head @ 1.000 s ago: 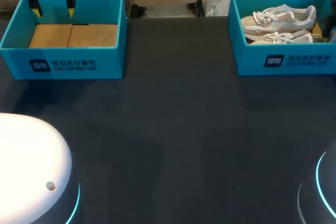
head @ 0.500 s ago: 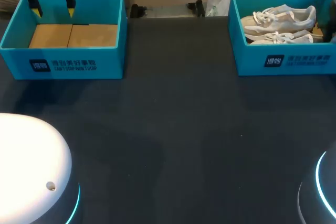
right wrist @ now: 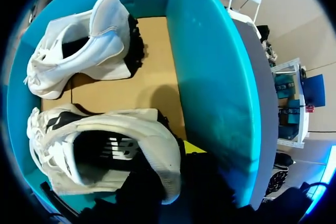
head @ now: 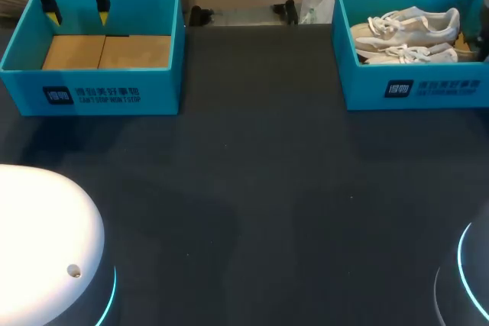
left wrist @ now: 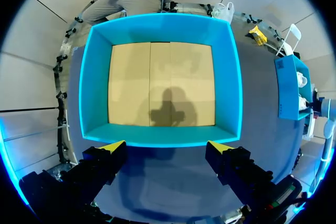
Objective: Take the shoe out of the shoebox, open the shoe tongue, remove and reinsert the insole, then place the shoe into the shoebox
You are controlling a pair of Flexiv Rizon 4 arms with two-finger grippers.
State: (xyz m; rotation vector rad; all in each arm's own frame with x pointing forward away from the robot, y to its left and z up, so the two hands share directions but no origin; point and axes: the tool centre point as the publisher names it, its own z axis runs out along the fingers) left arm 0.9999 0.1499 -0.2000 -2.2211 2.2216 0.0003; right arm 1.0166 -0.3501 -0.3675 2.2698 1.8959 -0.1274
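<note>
White near shoe (right wrist: pixel 105 150) unlifted in right shoebox (head: pixel 412 89). Edges right claw (right wrist: pixel 184 166) nearly off head view's edge, down at the heel; closed on it. Suggests lift-out starting. Left claw (left wrist: pixel 165 148) wide open, empty, above other shoebox (left wrist: pixel 228 77).

Right hand (head: pixel 484 46) drawn further toward right edge of head view, at far-right end of right shoebox (head: pixel 412 89); shift small, in steps across both earlier pictures; its dark bulk now covers less of box interior than a second ago; heel end of near shoe (head: pixel 416 54) more exposed; wider strip of tan box floor (head: pixel 464 43) showing beside shoe heels; glowing ring (head: pixel 461 253) at right arm's base slightly shifted in lower right corner, arc now reaching a little further in over table.
</note>
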